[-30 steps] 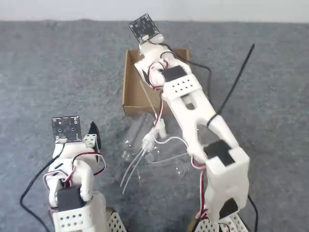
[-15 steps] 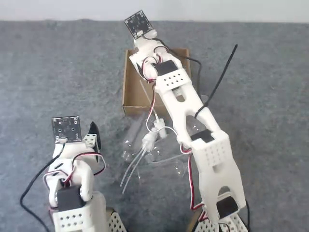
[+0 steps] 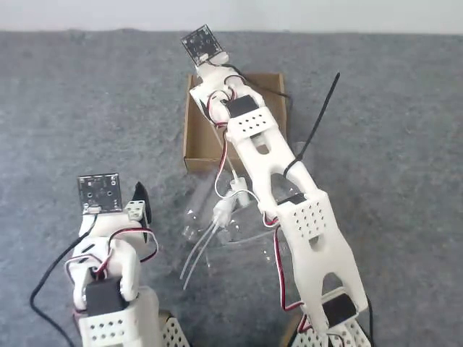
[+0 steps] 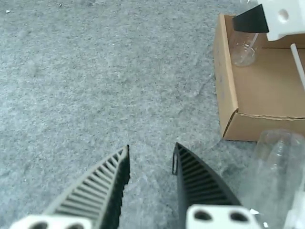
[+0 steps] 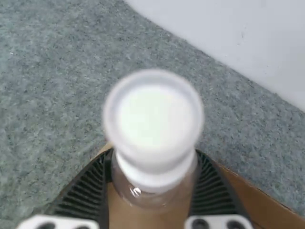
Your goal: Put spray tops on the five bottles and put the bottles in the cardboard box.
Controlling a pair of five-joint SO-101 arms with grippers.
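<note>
High view: the right arm (image 3: 253, 137) stretches from the lower right of the frame up to the cardboard box (image 3: 194, 134), which sits at upper centre on the grey tabletop (image 3: 87, 94). The arm's far end is over the box's upper left part. Just below the box, in mid-frame, a few loose bottles (image 3: 202, 206) of clear plastic lie on their sides. White spray tops (image 3: 230, 204) lie among them, their thin tubes trailing toward the bottom of the frame. The left arm (image 3: 108, 260) is at lower left, well apart from the box and beside the loose bottles.

Left wrist view: the left pincer (image 4: 151, 149) is released. Its two black ribbed fingers are spread above bare tabletop at the bottom centre of the frame, with nothing between them. The cardboard box is at the right. In the upper right corner the tip of the right arm is over it, with a clear held bottle (image 4: 244, 46) hanging inside the box near its left wall. One loose bottle lies at lower right, just outside the box.

Right wrist view: the right pincer (image 5: 152, 164) is clenched on the held bottle, one black finger on each side. The bottle's round end faces the camera in mid-frame. Brown cardboard shows beneath at lower right.
</note>
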